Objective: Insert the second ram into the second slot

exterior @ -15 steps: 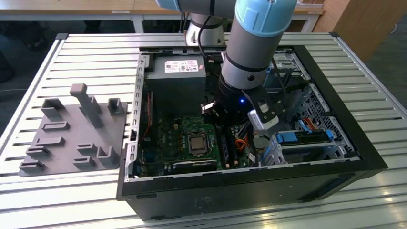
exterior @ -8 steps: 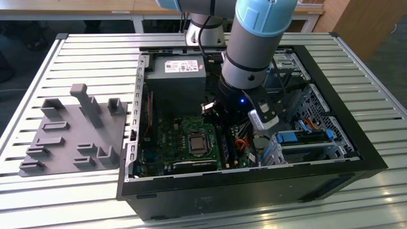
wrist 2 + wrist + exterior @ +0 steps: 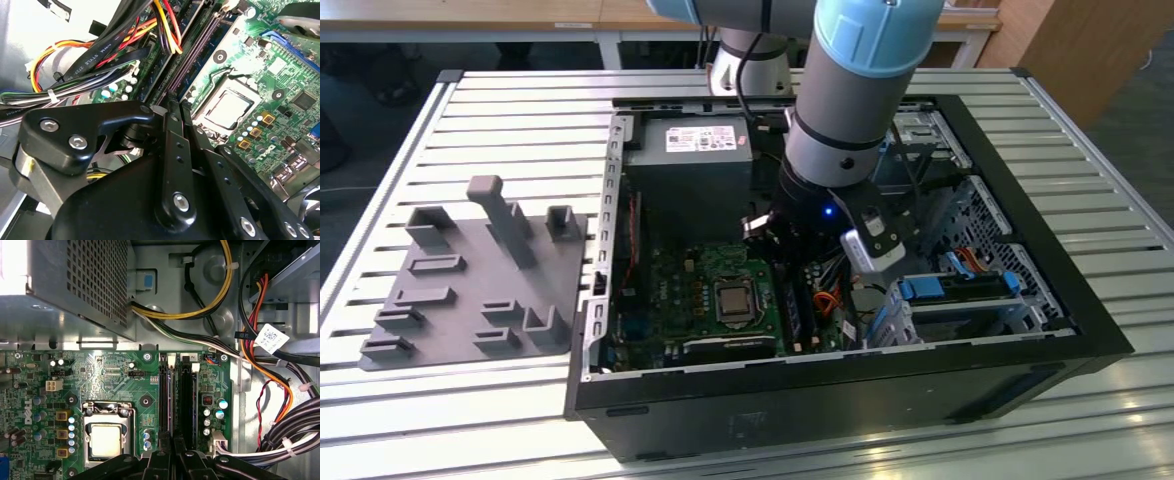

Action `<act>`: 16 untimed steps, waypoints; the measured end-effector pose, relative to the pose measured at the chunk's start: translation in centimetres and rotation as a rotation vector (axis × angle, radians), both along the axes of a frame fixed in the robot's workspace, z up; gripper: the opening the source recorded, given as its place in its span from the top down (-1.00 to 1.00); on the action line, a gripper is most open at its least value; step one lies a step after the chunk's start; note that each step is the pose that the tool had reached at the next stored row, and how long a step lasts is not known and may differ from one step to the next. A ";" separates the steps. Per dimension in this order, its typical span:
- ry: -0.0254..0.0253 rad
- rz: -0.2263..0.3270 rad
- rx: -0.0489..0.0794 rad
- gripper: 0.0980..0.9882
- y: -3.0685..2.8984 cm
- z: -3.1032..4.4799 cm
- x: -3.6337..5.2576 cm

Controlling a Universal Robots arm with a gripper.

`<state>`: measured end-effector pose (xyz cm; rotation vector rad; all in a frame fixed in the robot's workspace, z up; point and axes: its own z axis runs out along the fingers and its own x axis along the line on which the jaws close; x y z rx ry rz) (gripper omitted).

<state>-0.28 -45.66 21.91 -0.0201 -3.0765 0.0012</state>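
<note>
You've got the second ram standing on edge in a motherboard slot, just beside the gripper; jaws narrow, nearly together (can't tell if they touch it), low inside the PC case on the counter

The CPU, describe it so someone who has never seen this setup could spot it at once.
Look inside the open black case on the slatted table, at the green motherboard lying flat in it. Near the board's middle sits the CPU, a plain silver square in a metal frame. The memory slots beside it are long dark strips instead.
</note>
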 end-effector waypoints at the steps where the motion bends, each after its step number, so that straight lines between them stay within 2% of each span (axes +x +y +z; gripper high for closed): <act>1: 0.0000 0.000 0.000 0.91 0.00 -0.02 0.00; 9: 0.0000 0.000 0.001 0.91 0.01 -0.26 0.00; 16: -0.0002 0.000 0.001 0.91 0.02 -0.05 0.00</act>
